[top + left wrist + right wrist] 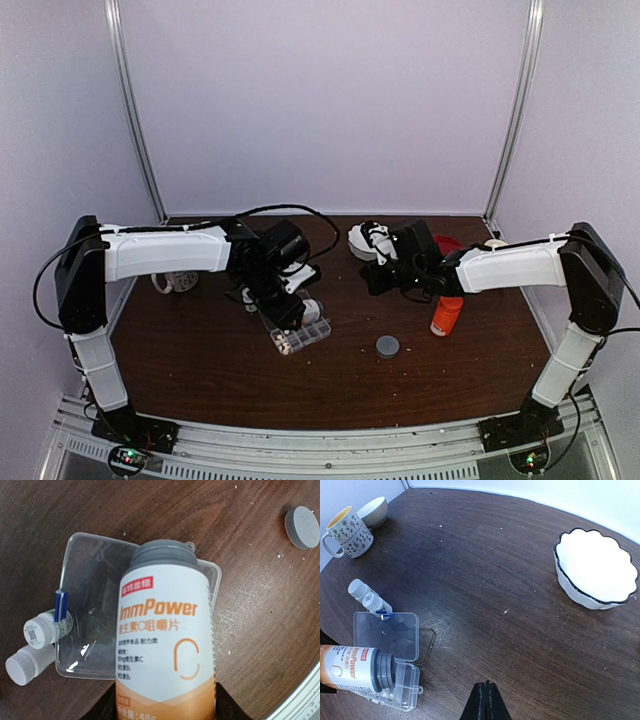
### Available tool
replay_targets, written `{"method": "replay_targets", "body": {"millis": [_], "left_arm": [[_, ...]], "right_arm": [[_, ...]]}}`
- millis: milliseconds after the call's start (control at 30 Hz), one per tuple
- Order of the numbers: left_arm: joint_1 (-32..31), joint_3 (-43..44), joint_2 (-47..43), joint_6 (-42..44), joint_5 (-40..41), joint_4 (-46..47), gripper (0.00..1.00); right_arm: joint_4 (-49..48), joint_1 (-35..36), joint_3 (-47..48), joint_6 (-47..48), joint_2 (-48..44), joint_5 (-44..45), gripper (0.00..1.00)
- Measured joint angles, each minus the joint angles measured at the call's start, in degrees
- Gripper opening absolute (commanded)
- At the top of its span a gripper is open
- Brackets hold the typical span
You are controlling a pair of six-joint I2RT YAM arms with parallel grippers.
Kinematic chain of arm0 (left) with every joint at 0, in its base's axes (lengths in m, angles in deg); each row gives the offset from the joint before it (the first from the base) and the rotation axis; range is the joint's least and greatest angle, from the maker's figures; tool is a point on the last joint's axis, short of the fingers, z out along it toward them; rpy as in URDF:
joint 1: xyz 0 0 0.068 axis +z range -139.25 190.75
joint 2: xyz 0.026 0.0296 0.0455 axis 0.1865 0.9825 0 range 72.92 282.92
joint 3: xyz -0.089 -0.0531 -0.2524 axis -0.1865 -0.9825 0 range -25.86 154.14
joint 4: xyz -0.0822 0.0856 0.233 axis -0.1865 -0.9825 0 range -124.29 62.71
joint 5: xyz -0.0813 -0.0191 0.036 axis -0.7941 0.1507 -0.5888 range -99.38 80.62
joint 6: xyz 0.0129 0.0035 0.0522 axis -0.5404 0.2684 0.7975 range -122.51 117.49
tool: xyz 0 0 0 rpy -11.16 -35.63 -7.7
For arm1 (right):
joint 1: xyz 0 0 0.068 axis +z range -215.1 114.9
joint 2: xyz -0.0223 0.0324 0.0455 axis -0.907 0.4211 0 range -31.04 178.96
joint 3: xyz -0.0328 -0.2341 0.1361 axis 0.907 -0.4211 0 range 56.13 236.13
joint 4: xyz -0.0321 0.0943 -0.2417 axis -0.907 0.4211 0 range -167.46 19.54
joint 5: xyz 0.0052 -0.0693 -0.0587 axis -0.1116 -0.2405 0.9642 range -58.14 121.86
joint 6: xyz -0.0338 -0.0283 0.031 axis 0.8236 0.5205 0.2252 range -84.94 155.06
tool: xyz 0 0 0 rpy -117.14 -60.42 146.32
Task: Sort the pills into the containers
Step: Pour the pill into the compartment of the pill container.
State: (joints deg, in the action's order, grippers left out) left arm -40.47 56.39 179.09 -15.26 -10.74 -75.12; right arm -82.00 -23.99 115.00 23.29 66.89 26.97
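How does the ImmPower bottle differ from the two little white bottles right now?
The ImmPower bottle is far larger, orange-labelled, uncapped, and held by the left gripper over the pill organizer. The two small white bottles are capped and rest on the table beside its lid. Both have white bodies.

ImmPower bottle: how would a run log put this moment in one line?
left gripper: holds ImmPower bottle, uncapped, over open pill box | right gripper: shut, empty
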Motion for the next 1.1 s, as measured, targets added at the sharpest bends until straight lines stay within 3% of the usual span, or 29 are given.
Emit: {"method": "replay_targets", "body": {"millis": [1100], "left_arm": [[-0.26,0.76,1.11,-0.04,1.60,-1.22,0.00]], "right_arm": [[0.02,0.00,0.00,0.00,0.00,0.00,0.00]]}}
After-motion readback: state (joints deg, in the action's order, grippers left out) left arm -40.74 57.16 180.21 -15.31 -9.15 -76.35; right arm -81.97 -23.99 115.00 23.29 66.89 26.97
